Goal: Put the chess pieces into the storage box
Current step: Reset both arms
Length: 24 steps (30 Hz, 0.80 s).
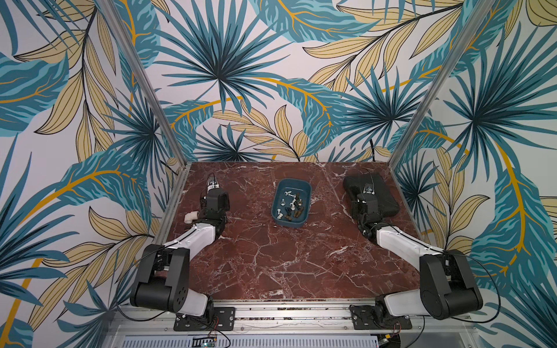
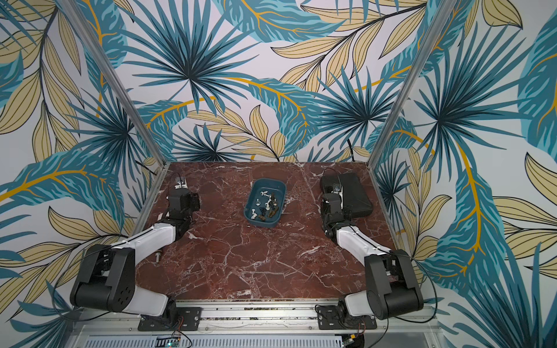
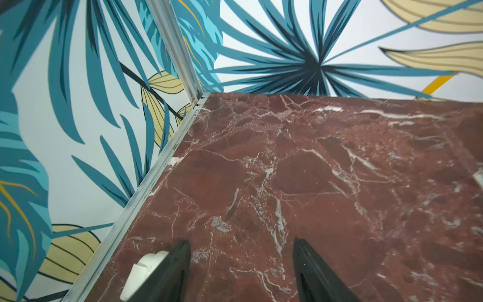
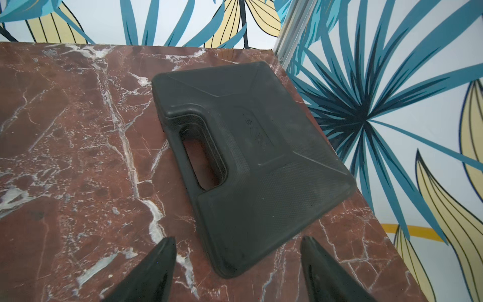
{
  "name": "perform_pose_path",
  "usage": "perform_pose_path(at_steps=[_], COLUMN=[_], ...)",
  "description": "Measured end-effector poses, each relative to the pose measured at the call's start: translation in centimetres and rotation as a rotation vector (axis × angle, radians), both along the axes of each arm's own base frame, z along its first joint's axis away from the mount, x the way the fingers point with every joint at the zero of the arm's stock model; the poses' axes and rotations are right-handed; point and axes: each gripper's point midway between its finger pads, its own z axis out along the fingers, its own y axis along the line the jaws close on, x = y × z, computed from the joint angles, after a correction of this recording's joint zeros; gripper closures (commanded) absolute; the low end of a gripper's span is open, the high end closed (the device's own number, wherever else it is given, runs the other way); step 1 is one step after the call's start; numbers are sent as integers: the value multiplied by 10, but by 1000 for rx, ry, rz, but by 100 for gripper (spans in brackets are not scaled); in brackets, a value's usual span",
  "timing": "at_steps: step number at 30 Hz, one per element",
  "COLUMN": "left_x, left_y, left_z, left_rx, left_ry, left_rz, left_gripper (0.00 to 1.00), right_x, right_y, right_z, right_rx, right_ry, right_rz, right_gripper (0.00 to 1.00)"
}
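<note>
The fingers [image 3: 172, 272] of the left gripper [image 3: 240, 272] are being held spread above the bare table [image 3: 287, 183], with nothing between them and a white pipe elbow [image 3: 143, 274] just beside one. The right gripper [image 4: 236, 272] is likewise being held wide and empty, near a flat black case [image 4: 248, 157]. The chess pieces [image 1: 291, 205] are being held by the blue box [image 1: 289, 222] mid-table, well apart from both grippers.

Teal storage box [image 1: 294, 183]; red-brown marble table [image 1: 271, 265] (white veins); black case [image 4: 261, 157].
</note>
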Motion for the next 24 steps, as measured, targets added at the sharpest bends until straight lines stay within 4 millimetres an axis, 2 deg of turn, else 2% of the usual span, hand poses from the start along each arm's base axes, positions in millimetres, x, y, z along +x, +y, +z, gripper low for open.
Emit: perform_pose_path(at_steps=[3, 9, 13, 16, 19, 24], left_x=[0, 12, 10, 2, -5, -4], left_y=[1, 0, -8, -14, -16, -11], left_z=[-11, 9, 18, 18, 13, 5], left_rx=[20, 28, 25, 24, 20, 4], left_ry=[-11, -53, -80, -94, -89, -83], left_rz=[-35, -86, -145, -181, -195, -162], left_gripper=[33, 33, 33, 33, 33, 32], right_x=[9, -11, -17, -12, -8, -7], right_y=[4, 12, 6, 4, 5, 6], right_z=[-4, -41, -48, -39, -31, -29], right_rx=[21, 66, 97, 106, 114, 118], right_ry=[-51, -83, -139, -183, -215, -227], right_rz=[52, 146, 159, 157, 162, 164], right_gripper=[20, 18, 13, 1, 0, 0])
